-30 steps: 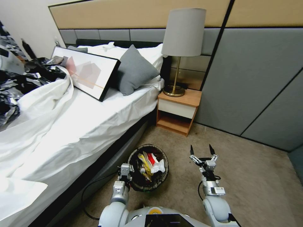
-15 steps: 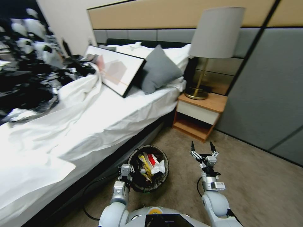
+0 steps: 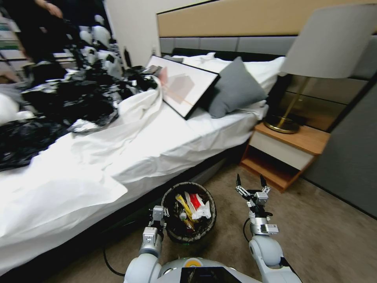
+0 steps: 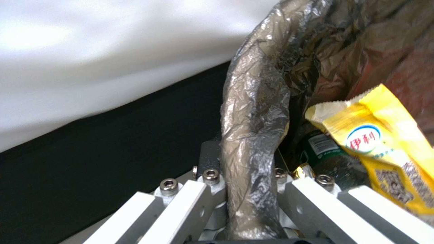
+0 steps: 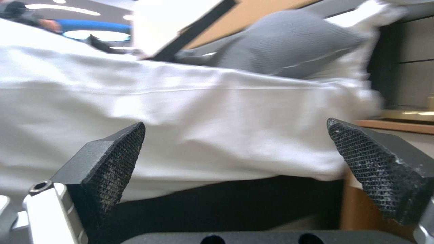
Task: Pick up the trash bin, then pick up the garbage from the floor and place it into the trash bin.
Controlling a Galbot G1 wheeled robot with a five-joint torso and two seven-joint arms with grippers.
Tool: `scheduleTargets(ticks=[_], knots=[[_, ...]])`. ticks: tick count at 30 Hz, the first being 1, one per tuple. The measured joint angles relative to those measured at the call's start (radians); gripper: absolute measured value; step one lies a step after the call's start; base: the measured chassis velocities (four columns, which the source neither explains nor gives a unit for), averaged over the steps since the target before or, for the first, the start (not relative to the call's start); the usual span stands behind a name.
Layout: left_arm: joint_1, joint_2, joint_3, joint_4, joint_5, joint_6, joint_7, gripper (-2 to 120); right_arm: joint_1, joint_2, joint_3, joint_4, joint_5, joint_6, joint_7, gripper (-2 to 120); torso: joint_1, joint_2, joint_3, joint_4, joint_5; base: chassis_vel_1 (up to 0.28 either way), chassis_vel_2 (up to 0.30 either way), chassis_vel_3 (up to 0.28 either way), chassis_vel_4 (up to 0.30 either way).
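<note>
The trash bin (image 3: 211, 220), with its black liner, hangs just above the carpet beside the bed, right in front of me. My left gripper (image 3: 158, 214) is shut on its near-left rim. The left wrist view shows the liner-wrapped rim (image 4: 253, 135) clamped in that left gripper (image 4: 246, 179). Garbage lies inside the bin: a yellow wrapper (image 3: 183, 204) (image 4: 384, 135), a red-and-white wrapper (image 3: 194, 199), white tissue (image 3: 204, 212) and a dark bottle (image 4: 330, 156). To the right of the bin my right gripper (image 3: 249, 181) (image 5: 235, 135) is open and holds nothing, its fingers (image 5: 113, 159) spread wide.
The white-sheeted bed (image 3: 157, 137) runs along my left, carrying black plastic sheets (image 3: 59, 102), a framed picture (image 3: 180, 86) and a grey pillow (image 3: 235, 88). A wooden nightstand (image 3: 290, 153) with a lamp (image 3: 330, 43) stands ahead on the right. Open carpet (image 3: 326, 236) lies to the right.
The whole head view has slid rightward, so the camera has turned left. The bin and both grippers keep their places relative to me.
</note>
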Motion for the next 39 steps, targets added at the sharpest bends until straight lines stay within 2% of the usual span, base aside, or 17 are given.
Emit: scheduleTargets(ticks=[8, 11, 39], knots=[[-0.003, -0.001, 0.003, 0.007, 0.0, -0.007, 0.002, 1, 0.006, 0.001, -0.006, -0.007, -0.005, -0.003, -0.001, 100, 0.0, 0.0, 0.0, 0.0002, -0.0001, 0.105, 0.095, 0.097, 0.107], [-0.005, -0.001, 0.002, 0.008, -0.001, -0.007, 0.002, 1, 0.006, 0.002, -0.008, -0.008, -0.007, -0.003, -0.002, 100, 0.0, 0.0, 0.0, -0.0004, -0.0001, 0.0, 0.0, 0.0, 0.0], [-0.002, -0.003, -0.002, 0.005, -0.004, -0.01, 0.001, 1, 0.011, 0.008, -0.022, -0.006, -0.015, -0.01, -0.004, 100, 0.0, 0.0, 0.0, -0.0002, -0.0002, 0.0, 0.0, 0.0, 0.0]])
